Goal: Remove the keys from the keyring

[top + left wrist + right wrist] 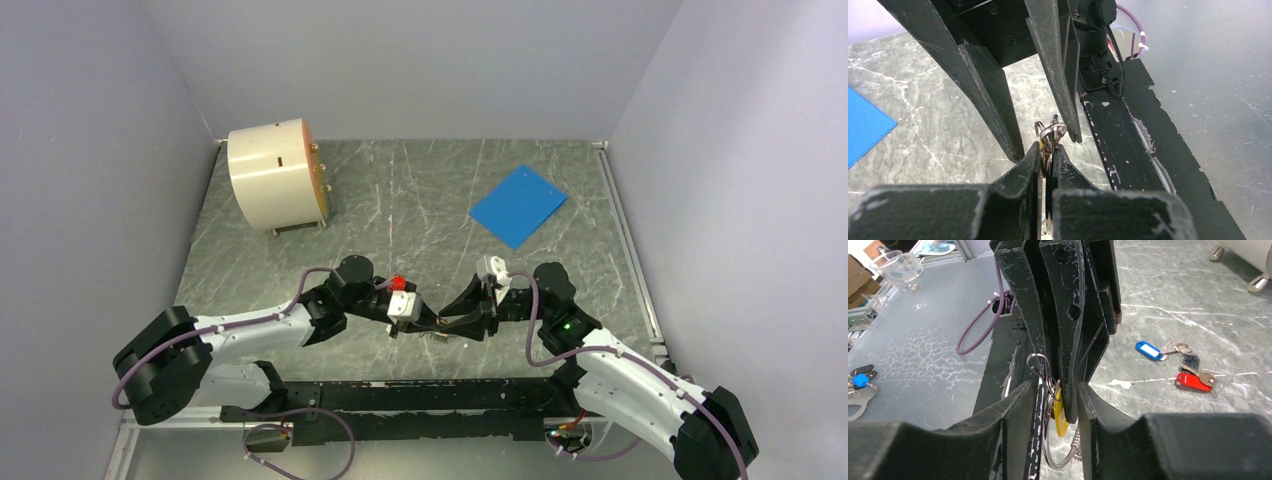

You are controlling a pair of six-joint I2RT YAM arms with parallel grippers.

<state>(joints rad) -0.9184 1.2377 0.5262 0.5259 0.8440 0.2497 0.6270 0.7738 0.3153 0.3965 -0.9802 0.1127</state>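
Two arms stand on a black strip (420,400) along the near edge of the worktop (400,200), a grey-green slab veined with white like marble. Just beyond the strip the pincers meet tip to tip above the slab. The left pincer (1048,152) is clamped tight on the keyring (1048,132), which stands on edge between its fingers. The right pincer (1058,390) is about a third open, its fingers set either side of the ring and of the left fingertips; whether they touch the wire I cannot tell. A yellow-tagged key (1060,415) hangs on the ring in that gap.

Farther out, a blue-tagged key (1148,350), a dark tag (1191,361) and a red-tagged key (1193,381) lie loose and close together on the slab. The blue tag has a white label window, too small to read.

Toward the back lie a blue sheet (518,205) on the right and a cream drum (270,175) on its side at the left corner. Pale lilac-grey walls (420,60) close in three sides.
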